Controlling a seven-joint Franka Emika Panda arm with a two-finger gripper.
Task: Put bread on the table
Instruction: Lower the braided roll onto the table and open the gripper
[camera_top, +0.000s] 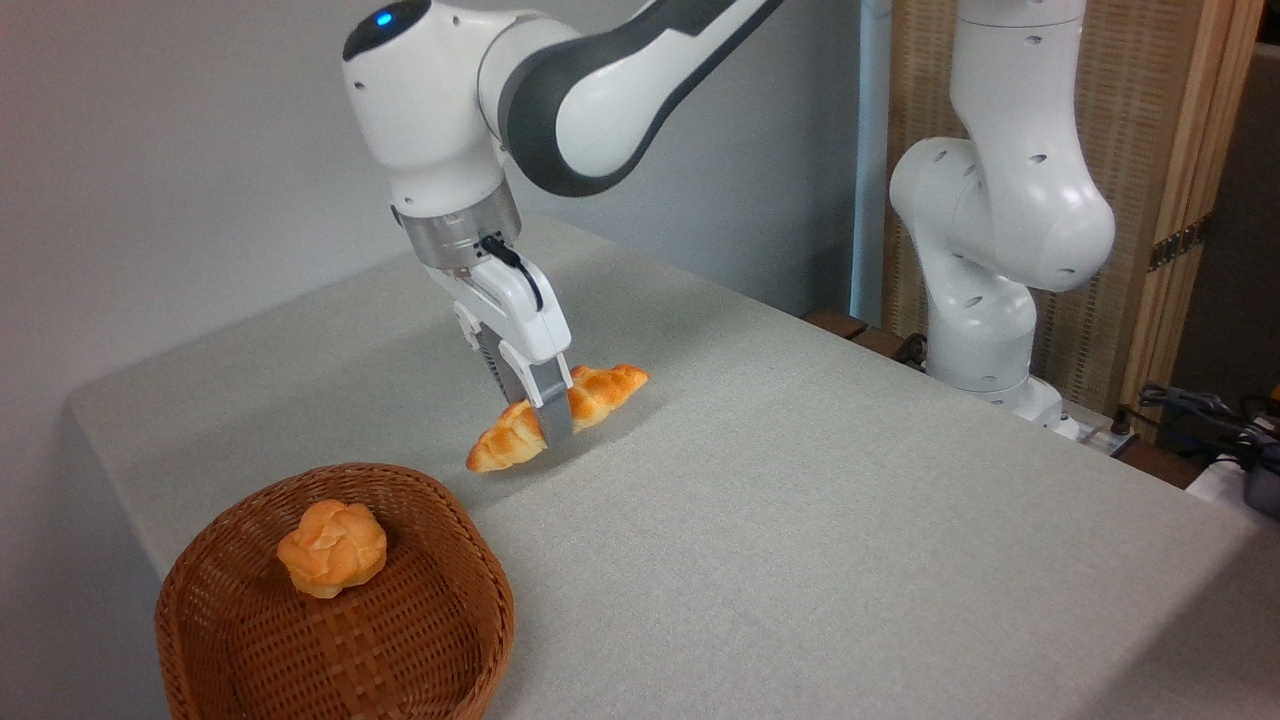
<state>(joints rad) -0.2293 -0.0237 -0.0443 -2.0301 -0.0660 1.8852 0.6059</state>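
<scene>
Fixed camera view: The arm reaches down from the upper middle of the frame, with its gripper (545, 425) pointing down over the middle-left of the surface (800, 520). The gripper fingers (553, 410) are opening around the middle of the bread (600, 390), one finger visible across the near side of the loaf. The loaf lies slanted, its lower end pointing near and left, its upper end pointing far and right. A shadow sits directly beneath it on the cloth; whether the loaf touches the surface or hangs just above it cannot be told.

Near the left corner of the surface stands a round woven basket (400, 640). A small round knotted bun (332, 548) rests inside it, toward the far side of its floor. The bread is outside the basket, beyond its far right rim and apart from it.

The base of the arm (1000, 230) stands at the far right edge of the surface. Cables (1200, 410) lie at the right edge of the frame.
</scene>
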